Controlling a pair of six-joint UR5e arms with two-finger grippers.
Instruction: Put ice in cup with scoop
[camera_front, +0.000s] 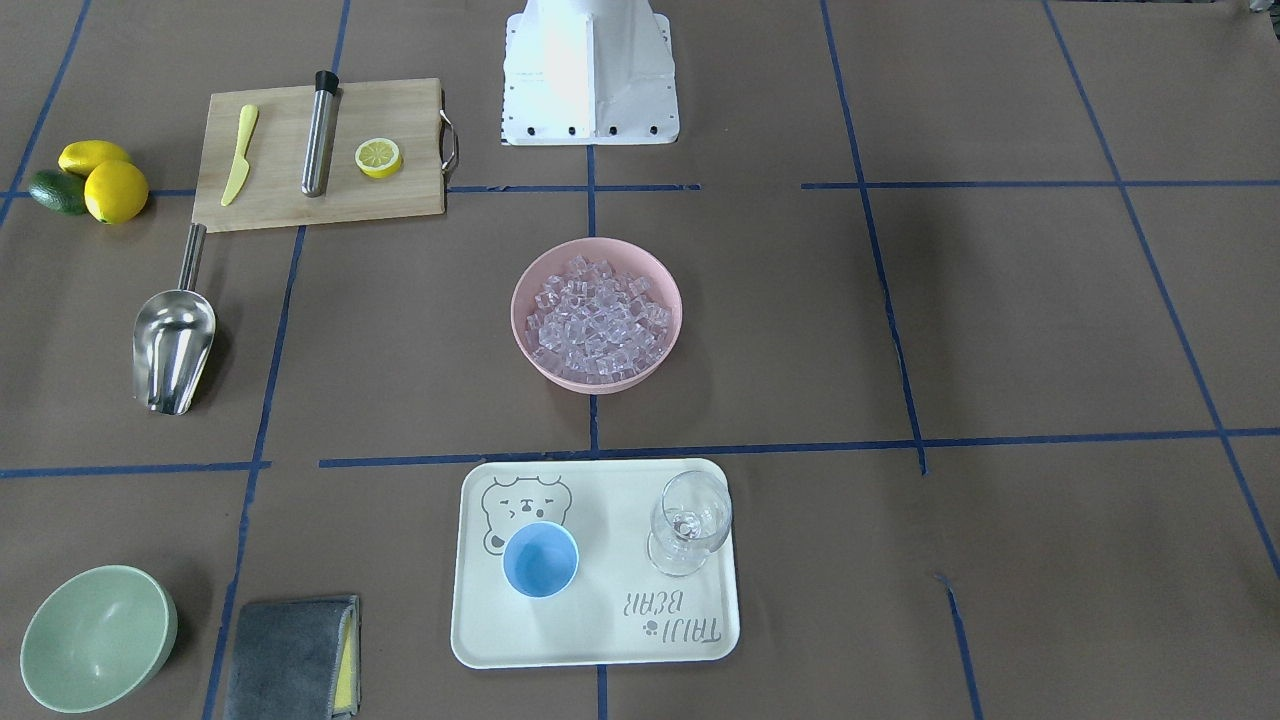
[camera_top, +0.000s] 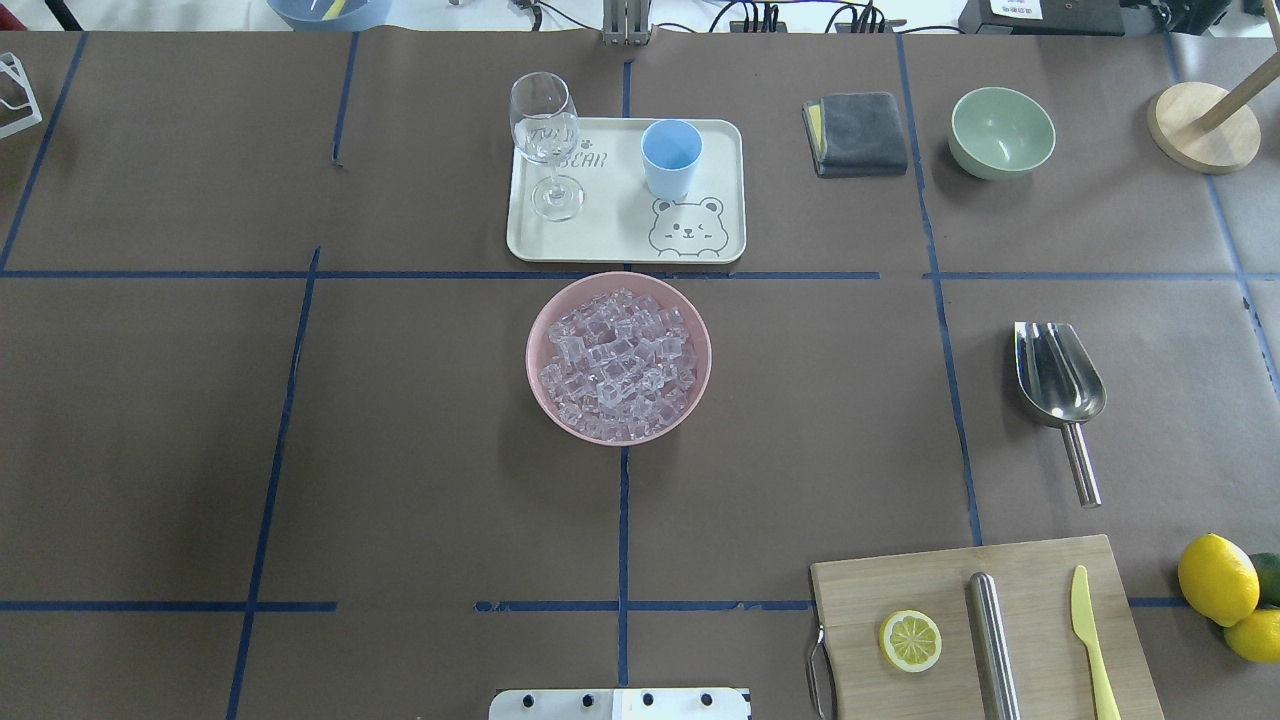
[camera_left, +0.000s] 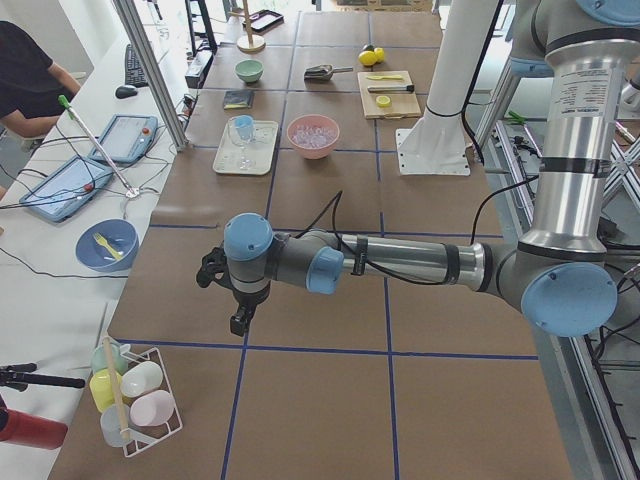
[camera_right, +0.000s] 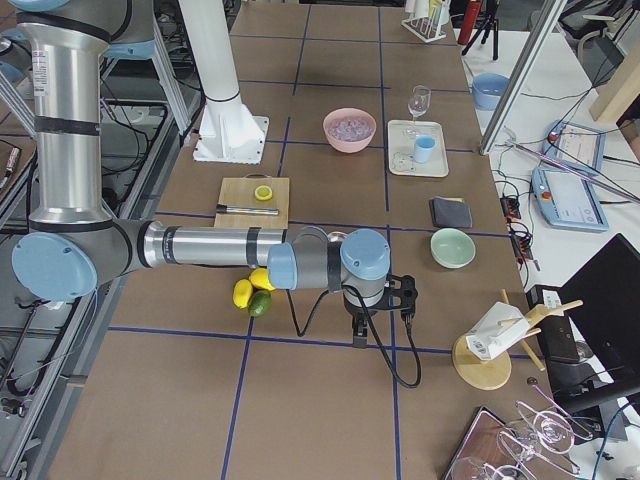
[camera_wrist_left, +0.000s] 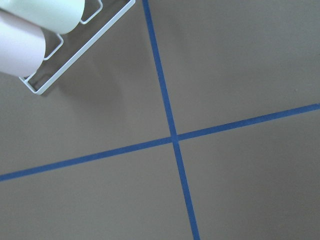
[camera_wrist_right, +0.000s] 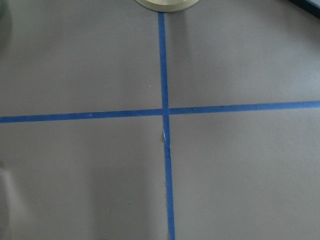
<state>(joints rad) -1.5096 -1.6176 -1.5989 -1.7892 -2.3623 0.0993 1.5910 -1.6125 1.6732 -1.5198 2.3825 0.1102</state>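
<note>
The ice (camera_top: 618, 360) is a pile of clear cubes in a pink bowl (camera_top: 540, 330) at the table's middle. The light-blue cup (camera_top: 671, 158) stands upright and empty on a white tray (camera_top: 600, 245) beyond the bowl. The steel scoop (camera_top: 1058, 375) lies on the table to the right, handle toward the robot. My left gripper (camera_left: 240, 322) hangs over bare table far to the left, seen only in the exterior left view. My right gripper (camera_right: 360, 338) hangs far to the right, seen only in the exterior right view. Both are open.
A wine glass (camera_top: 546, 140) stands on the tray beside the cup. A grey cloth (camera_top: 856, 133) and green bowl (camera_top: 1001, 131) lie far right. A cutting board (camera_top: 985, 630) holds a lemon half, a steel tube and a yellow knife. Lemons (camera_top: 1218, 580) lie beside it.
</note>
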